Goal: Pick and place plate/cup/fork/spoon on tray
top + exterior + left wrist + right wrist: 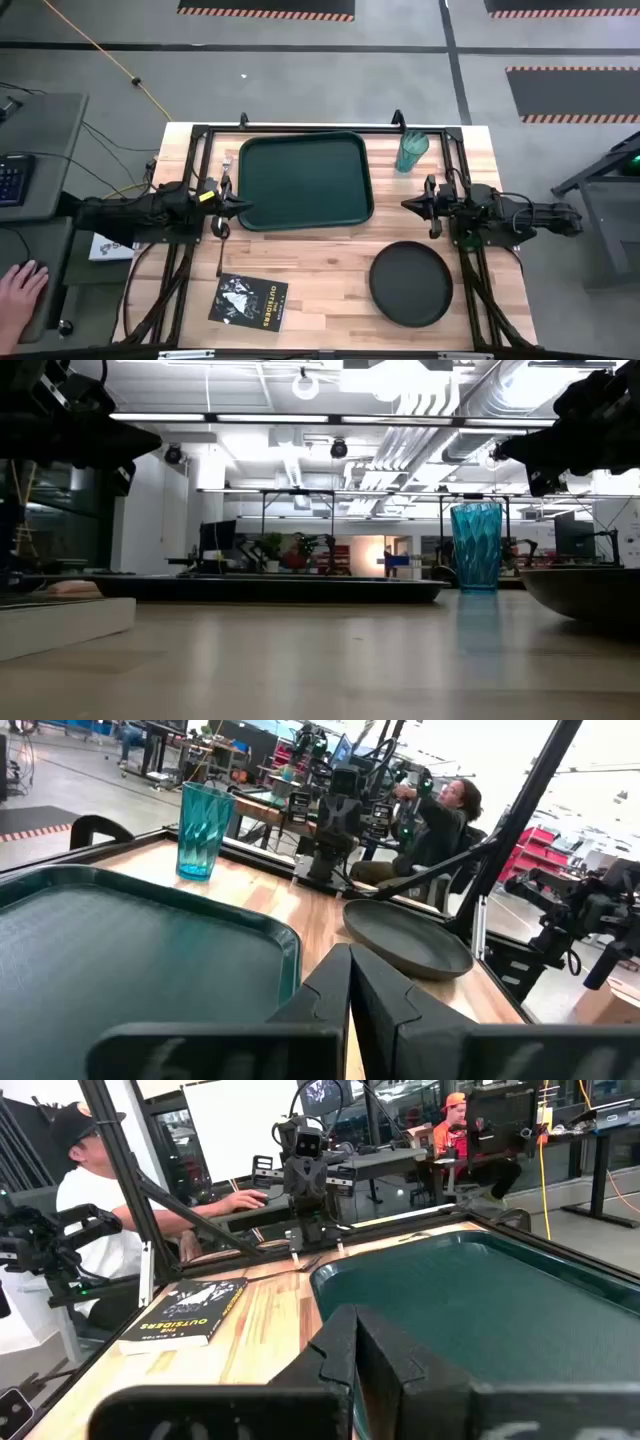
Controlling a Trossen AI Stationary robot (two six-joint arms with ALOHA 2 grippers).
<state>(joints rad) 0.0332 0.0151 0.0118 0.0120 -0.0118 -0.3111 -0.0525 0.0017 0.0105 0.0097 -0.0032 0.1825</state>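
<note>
The dark green tray [305, 180] lies flat at the table's middle far side; it also shows in the left wrist view [120, 960] and the right wrist view [500, 1300]. The teal cup [411, 152] stands upright on the wood right of the tray. The black plate [411, 284] rests on the table near the right front. A slim pale fork [226, 186] and a spoon [221, 238] lie by the tray's left edge, partly under my left arm. My left gripper [245, 208] is shut and empty at the tray's left edge. My right gripper [405, 205] is shut and empty right of the tray.
A black square booklet with white print [249, 300] lies at the near left. A dark metal frame [300, 128] runs along the table's edges. A person's hand [20, 285] rests left of the table. People sit beyond the table in both wrist views.
</note>
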